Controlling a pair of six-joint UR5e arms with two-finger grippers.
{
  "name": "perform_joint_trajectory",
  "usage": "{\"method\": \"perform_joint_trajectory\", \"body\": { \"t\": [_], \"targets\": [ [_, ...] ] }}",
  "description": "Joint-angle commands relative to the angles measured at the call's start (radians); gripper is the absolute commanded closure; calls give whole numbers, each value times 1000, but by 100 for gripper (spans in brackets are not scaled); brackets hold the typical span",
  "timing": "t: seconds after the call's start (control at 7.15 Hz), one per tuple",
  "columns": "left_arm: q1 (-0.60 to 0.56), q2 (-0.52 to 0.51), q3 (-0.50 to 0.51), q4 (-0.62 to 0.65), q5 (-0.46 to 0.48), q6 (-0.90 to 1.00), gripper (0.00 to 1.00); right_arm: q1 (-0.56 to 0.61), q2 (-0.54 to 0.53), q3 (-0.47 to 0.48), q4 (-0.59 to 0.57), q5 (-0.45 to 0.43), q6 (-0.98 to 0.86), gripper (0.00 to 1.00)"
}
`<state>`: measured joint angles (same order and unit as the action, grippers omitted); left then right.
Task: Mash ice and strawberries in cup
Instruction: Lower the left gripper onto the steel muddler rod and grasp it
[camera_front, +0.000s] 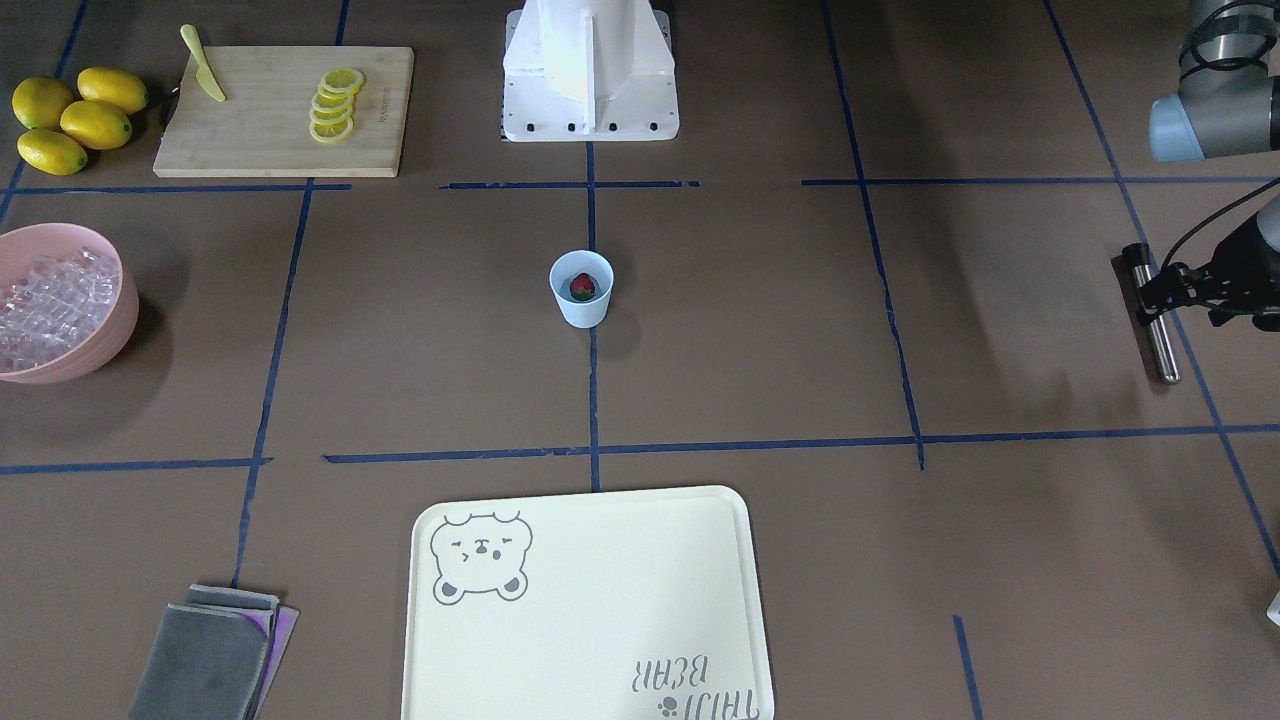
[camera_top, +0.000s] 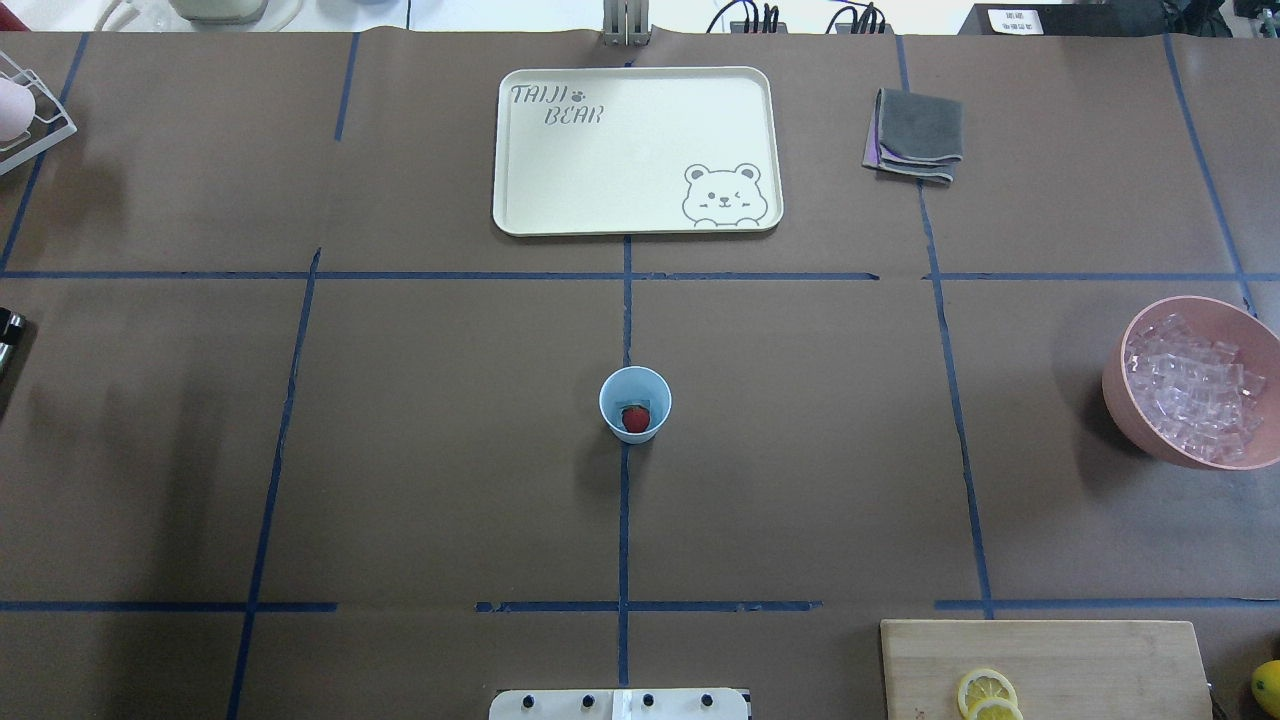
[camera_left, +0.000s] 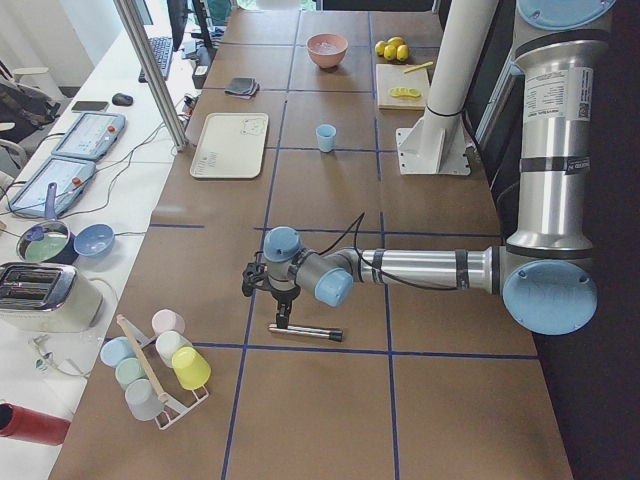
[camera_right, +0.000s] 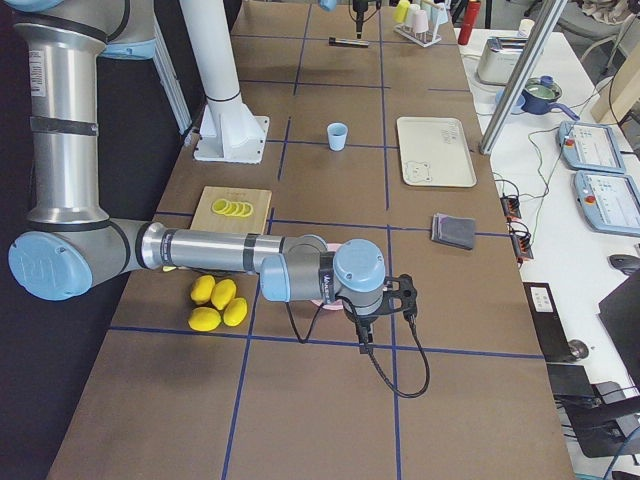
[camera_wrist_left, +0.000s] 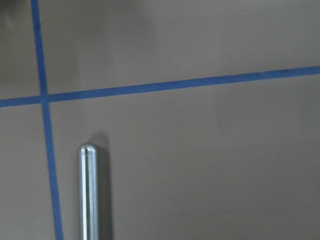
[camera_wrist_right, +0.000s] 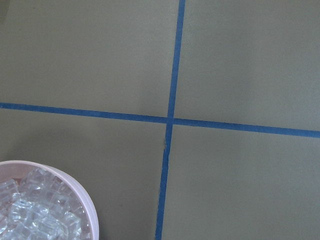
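Left gripper (camera_left: 284, 320) points straight down at the robot's left end of the table (camera_front: 760, 330). The forearm is stretched out low and level, and the fingertips are at one end of a metal rod (camera_left: 306, 331) lying flat on the surface. I cannot tell whether the fingers are spread, closed or actually on the rod (the wrist camera shows only the rod's rounded tip and blue tape lines (camera_wrist_left: 165, 86)). Right gripper (camera_right: 361, 340) also points down, with its forearm reaching out level, just beside the pink bowl (camera_front: 125, 300); its finger spacing cannot be judged from the side view. Cup (camera_front: 582, 312) stands upright at table centre on a tape line, well apart from both grippers, with the strawberry (camera_front: 583, 288) inside. Ice (camera_front: 45, 300) is piled in the pink bowl, near the lemons (camera_front: 75, 118) and the cutting board (camera_front: 270, 130) carrying lemon slices (camera_front: 335, 105).
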<state>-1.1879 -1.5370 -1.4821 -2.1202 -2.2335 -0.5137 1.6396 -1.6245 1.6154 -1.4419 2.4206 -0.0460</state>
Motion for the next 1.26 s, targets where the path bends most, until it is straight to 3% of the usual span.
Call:
{"method": "perform_joint_trajectory", "body": {
  "t": [0.0,1.12],
  "targets": [
    [2,-43,147,-125,2,-25,0,0,0,1,0,0,0,1],
    [33,-40,183,-172,3,-59,0,0,0,4,2,0,0,1]
  ]
}}
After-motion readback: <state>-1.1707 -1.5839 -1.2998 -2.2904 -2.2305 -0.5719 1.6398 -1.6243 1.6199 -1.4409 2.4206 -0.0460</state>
